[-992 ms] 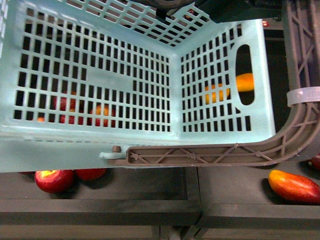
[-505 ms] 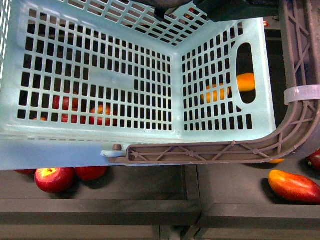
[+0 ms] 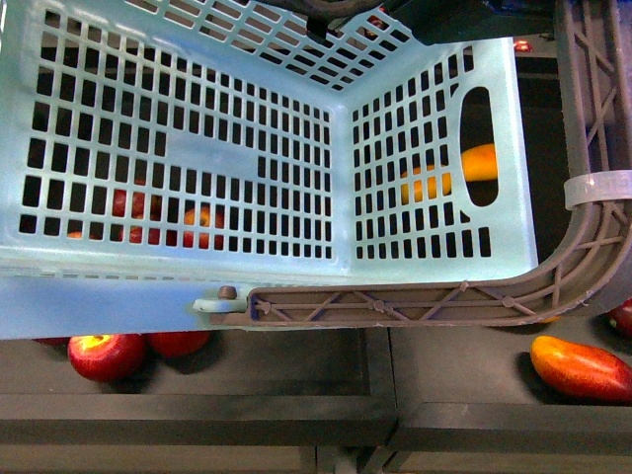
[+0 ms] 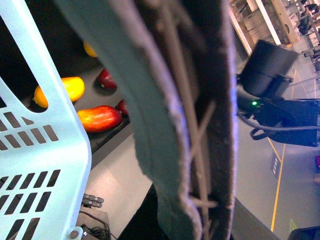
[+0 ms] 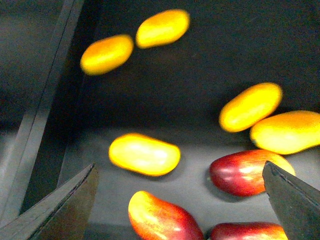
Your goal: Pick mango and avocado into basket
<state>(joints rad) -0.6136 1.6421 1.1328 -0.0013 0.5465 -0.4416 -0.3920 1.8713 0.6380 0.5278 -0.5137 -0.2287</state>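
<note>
Filling view, basket (image 3: 197, 158) above dark shelf (image 3: 296, 360); grey floor (image 4: 255, 170).

Front view bright & sharp: basket (image 3: 99, 301) evenly lit from above, shelf below dim w/ soft shadows under fruit. Left wrist: handle (image 4: 195, 100) v. close, badly out of focus. Right wrist: dim bin, yellow mangoes (image 5: 145, 154) blurred, glary.

Place: mock produce shop before me. Dark divided display bins (image 3: 380, 415) of loose red-and-yellow oval fruit (image 3: 581, 367); light teal slotted plastic shopping basket (image 3: 434, 247); grey line-marked hall floor (image 4: 252, 175).
</note>
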